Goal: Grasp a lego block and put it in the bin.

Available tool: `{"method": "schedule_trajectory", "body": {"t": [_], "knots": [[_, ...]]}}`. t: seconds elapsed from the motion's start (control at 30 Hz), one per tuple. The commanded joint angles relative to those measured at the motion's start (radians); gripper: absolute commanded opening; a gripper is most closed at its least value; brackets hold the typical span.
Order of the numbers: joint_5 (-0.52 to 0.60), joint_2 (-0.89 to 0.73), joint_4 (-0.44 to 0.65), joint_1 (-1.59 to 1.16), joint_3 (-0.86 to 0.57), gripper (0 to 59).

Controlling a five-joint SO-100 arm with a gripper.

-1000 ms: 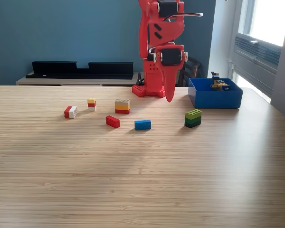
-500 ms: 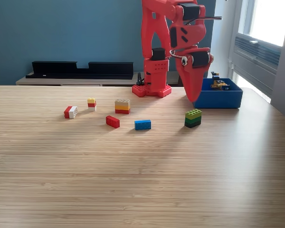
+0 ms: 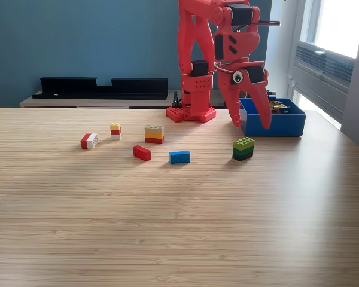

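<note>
**Hand spread above the green block, nothing held**

Presently the wooden surface [image 3: 179,227] carries six loose blocks, with the red arm [image 3: 197,60] mounted at its far edge. The bin [image 3: 271,122], a low-walled bright blue box, sits on the exterior view's right, near the arm's base; a few small pieces already lie inside it.

The hand [image 3: 250,125] hangs fingers-down, spread wide and empty, in front of the bin's near-left corner. Below it stands the green block [image 3: 243,149], a lime layer stacked on a darker green one, apart from the fingertips.

Judgement: the approach step is in hand; no grasp is made. The next move calls for lowering the hand so its fingers straddle the green block, then pressing together.

Further along, toward the exterior view's left, lie the blue block [image 3: 179,156], the red block [image 3: 142,153], a tan-yellow-red stack [image 3: 154,133] and two smaller pieces.
</note>
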Motion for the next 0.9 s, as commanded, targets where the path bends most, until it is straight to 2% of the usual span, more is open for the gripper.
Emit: {"method": "schedule_trajectory", "body": {"t": [0.03,0.17,0.5,0.57,0.67,0.83,0.9], "knots": [[-0.029,-0.091,0.067,0.003,-0.101,33.4],[-0.041,-0.222,0.074,0.012,-0.152,32.3],[-0.034,-0.419,0.037,0.025,-0.247,29.1],[-0.028,-0.449,0.032,0.025,-0.262,25.6],[-0.015,-0.482,0.023,0.021,-0.275,17.2],[0.049,-0.506,0.02,0.015,-0.31,0.3],[0.081,-0.506,0.023,0.008,-0.322,0.1]]}}
